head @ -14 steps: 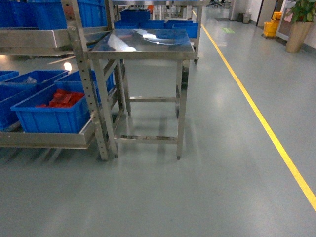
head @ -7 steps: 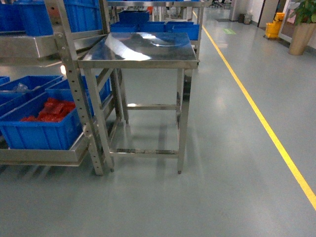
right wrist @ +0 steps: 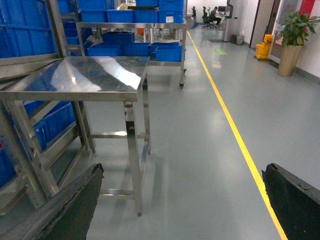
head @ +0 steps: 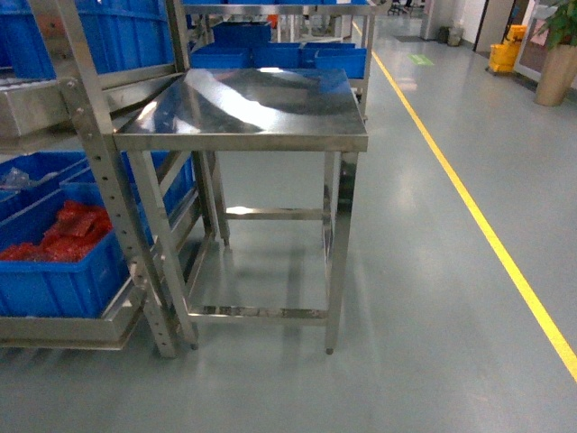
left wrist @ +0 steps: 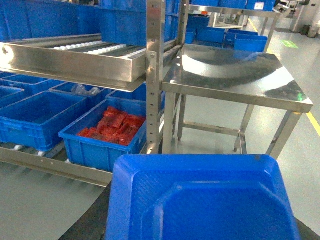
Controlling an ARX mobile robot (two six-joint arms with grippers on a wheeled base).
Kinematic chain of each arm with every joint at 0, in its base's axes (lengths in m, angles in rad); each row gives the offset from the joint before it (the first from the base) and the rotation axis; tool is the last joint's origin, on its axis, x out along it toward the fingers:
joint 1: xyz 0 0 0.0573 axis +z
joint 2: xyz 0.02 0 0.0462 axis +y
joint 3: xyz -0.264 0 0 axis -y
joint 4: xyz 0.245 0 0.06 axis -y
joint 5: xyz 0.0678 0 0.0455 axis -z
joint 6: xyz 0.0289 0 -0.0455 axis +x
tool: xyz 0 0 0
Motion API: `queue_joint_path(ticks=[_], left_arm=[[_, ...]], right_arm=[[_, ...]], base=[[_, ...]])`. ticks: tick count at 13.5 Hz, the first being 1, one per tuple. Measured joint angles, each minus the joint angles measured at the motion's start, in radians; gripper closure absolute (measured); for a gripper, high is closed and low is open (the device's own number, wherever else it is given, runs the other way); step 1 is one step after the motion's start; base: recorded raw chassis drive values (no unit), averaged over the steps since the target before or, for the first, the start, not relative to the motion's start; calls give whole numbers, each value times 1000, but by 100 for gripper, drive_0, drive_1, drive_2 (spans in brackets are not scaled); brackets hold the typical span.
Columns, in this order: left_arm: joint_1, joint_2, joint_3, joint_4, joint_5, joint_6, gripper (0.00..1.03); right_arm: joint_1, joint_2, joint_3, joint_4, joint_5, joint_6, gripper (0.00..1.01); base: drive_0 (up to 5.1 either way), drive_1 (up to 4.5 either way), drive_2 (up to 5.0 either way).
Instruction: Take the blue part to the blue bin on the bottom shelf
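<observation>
The blue part (left wrist: 200, 200), a wide moulded tray-like piece, fills the bottom of the left wrist view. My left gripper holds it; one dark finger (left wrist: 92, 220) shows under its left edge and the jaws themselves are hidden. On the bottom shelf (left wrist: 55, 167) stand blue bins: one (left wrist: 107, 147) holds red pieces, and an empty one (left wrist: 37, 117) sits to its left. The head view shows the red-filled bin (head: 54, 271) on the shelf rail (head: 63, 329), and neither gripper. My right gripper (right wrist: 182, 205) hangs open over bare floor.
A stainless-steel table (head: 243, 99) stands right of the rack, close ahead. The rack's upright post (head: 108, 189) and an upper roller shelf (left wrist: 75, 57) jut out above the bins. A yellow floor line (head: 487, 234) runs along the right. More blue crates stand behind the table.
The head view has closed in on the table, which looks larger and lower. The rack and its bins have slid toward the left edge.
</observation>
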Motion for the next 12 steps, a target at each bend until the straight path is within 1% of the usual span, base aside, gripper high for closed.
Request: queue_joint_path(ticks=[8, 12], left_arm=[[0, 0, 0, 0, 0, 0, 60], [0, 3, 0, -2, -1, 0, 60]], right_arm=[[0, 0, 0, 1, 0, 0, 3], [0, 0, 0, 2, 0, 0, 3]], base=[[-2, 414, -417], [-504, 242, 242]])
